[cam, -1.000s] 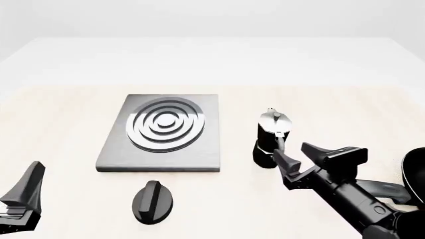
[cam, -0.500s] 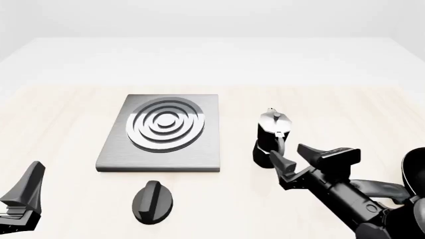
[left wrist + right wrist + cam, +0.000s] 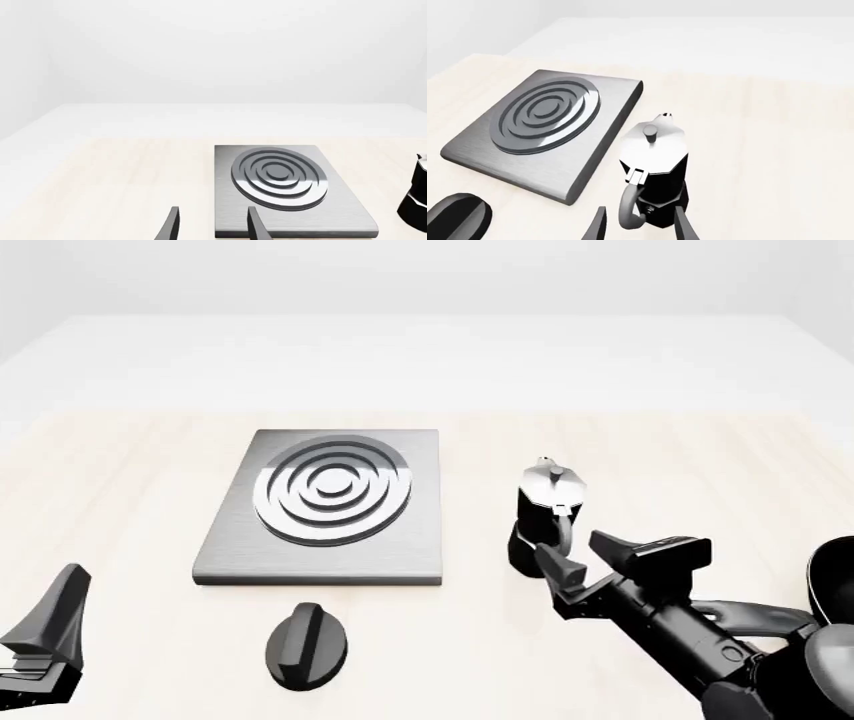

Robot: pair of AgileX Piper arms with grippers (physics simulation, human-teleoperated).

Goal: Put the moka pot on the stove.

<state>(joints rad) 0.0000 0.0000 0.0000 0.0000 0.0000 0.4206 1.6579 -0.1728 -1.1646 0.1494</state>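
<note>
Black waisted moka pot (image 3: 545,514), silver-lidded

A pale wood-grain pattern is being shown by the table (image 3: 120,470). The stove (image 3: 414,540) is being rendered in brushed grey, with concentric silver and dark rings. The pot (image 3: 539,525) is being shown black with a silver lid and grey handle. The knob (image 3: 307,645), lower left, is being rendered black.

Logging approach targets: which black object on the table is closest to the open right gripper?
The moka pot, directly ahead of the right gripper; the black oval knob lies far left, near the stove's front edge.
</note>
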